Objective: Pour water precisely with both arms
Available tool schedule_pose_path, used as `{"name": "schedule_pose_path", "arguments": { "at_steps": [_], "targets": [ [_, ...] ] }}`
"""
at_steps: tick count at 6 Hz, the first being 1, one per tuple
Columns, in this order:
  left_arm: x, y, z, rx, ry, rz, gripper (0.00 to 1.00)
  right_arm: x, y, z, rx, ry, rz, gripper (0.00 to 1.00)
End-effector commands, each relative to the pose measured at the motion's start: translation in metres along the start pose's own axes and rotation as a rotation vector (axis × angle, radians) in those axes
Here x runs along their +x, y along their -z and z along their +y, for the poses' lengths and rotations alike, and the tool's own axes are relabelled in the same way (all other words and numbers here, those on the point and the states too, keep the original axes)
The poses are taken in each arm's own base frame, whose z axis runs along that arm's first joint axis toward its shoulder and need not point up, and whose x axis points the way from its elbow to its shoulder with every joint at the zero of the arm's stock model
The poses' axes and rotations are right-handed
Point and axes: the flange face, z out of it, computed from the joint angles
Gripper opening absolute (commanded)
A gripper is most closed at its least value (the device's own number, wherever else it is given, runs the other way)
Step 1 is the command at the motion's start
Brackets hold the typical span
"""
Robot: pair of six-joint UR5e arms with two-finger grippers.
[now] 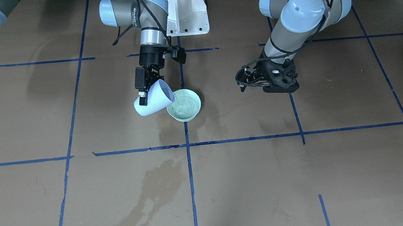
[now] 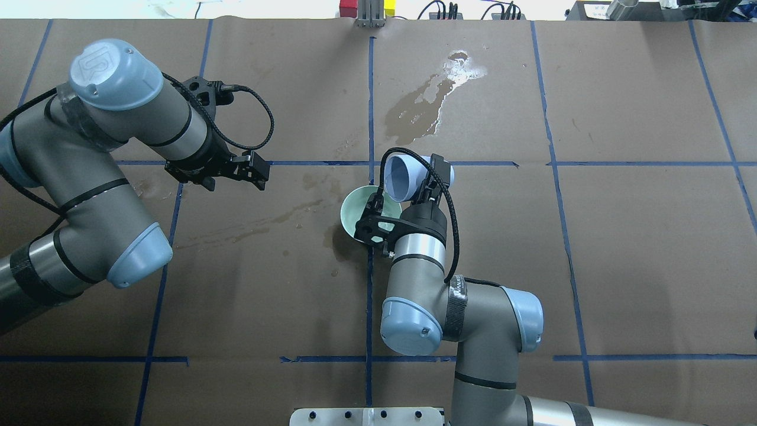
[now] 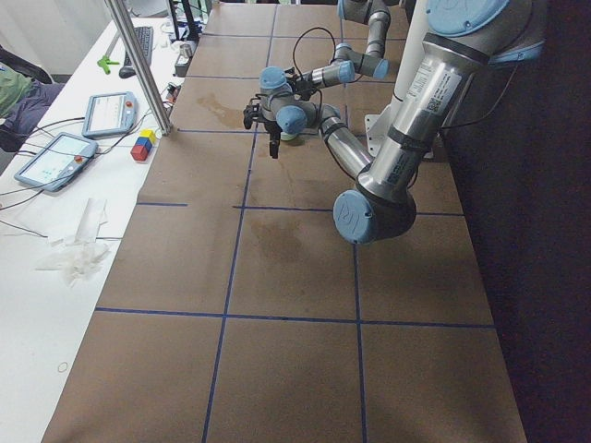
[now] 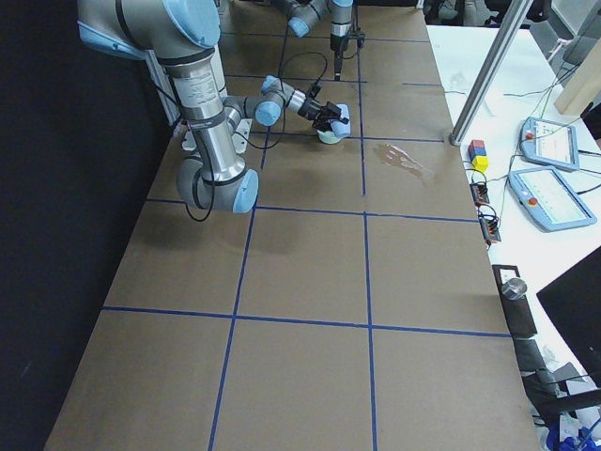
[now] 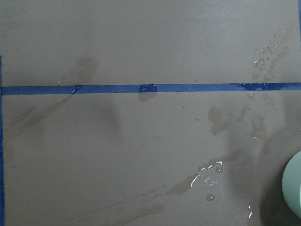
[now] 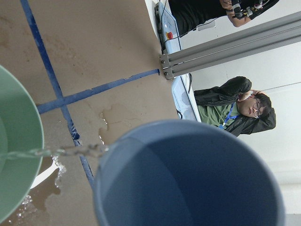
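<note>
Water [image 6: 56, 151] thread off cup [image 6: 188, 174]: right-wrist view, not overhead.

The cup [image 1: 155, 99], tilted in the right pincer [image 1: 146, 94], overhangs the rim of the bowl [image 1: 184, 118] on the desk [image 1: 298, 177]; the left pincer [image 1: 244, 81] hangs well apart.

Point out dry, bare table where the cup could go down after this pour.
Best: the dry square on the robot's right of the bowl, bordered by blue tape. Crowded at the bowl, under the tilted cup and right end effector. Wet: the streak toward the left end effector, and the far puddle.
</note>
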Motion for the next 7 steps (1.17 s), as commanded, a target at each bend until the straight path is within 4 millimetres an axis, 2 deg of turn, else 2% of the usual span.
{"name": "schedule_pose_path", "arguments": {
  "at_steps": [1, 6, 7],
  "targets": [
    [0.0005, 0.0003, -0.0001, 0.0, 0.0, 0.001, 1.0, 0.0, 0.0, 0.0001, 0.0, 0.001, 0.0, 0.0],
    [0.0009, 0.001, 0.0001, 0.001, -0.001, 0.002, 1.0, 0.0024, 0.0006, -0.0015, 0.003, -0.023, 0.0, 0.02],
    [0.0009, 0.001, 0.0001, 0.001, -0.001, 0.002, 1.0, 0.0073, 0.0041, -0.0026, 0.012, -0.123, -0.006, 0.0]
  ]
}}
